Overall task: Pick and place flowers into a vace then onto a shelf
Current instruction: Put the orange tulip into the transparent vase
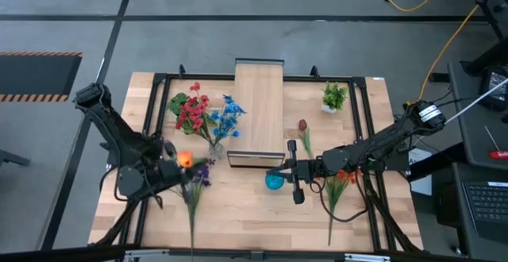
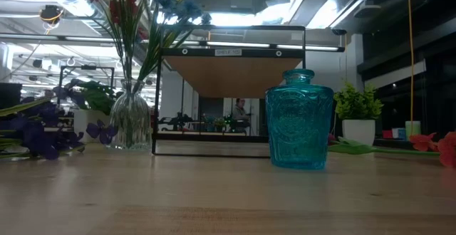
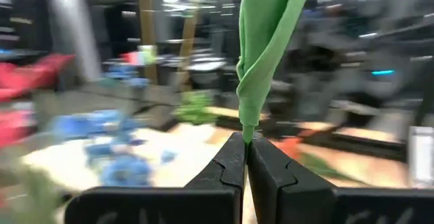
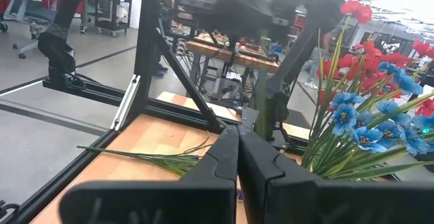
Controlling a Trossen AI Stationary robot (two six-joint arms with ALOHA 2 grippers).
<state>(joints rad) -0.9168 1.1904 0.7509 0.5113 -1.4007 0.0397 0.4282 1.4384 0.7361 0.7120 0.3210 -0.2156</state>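
My left gripper (image 3: 245, 149) is over the table's left part (image 1: 176, 165), shut on a green-stemmed flower with an orange bloom (image 1: 184, 159). A purple flower (image 1: 195, 184) lies flat on the table beside it. A clear glass vase (image 2: 132, 117) holding red and blue flowers (image 1: 208, 113) stands left of the shelf (image 1: 258, 107). The blue glass vase (image 1: 274, 183) stands upright in front of the shelf. My right gripper (image 4: 237, 142) is shut on nothing, high above the table. A dark red tulip (image 1: 302, 125) and orange flowers (image 1: 341, 179) lie on the table. My left gripper pinches a folded green leaf or stem (image 3: 247, 125) of the orange flower between its two fingers (image 3: 227, 166). The green part runs on away from the fingertips. The orange bloom shows right at the gripper in the high view. I cannot tell whether the flower touches the table.
A small green plant in a white pot (image 1: 334, 97) stands at the far right of the table. A black frame (image 1: 159, 78) runs round the tabletop. Bare wood (image 1: 246, 214) lies along the near edge between the purple and orange flowers.
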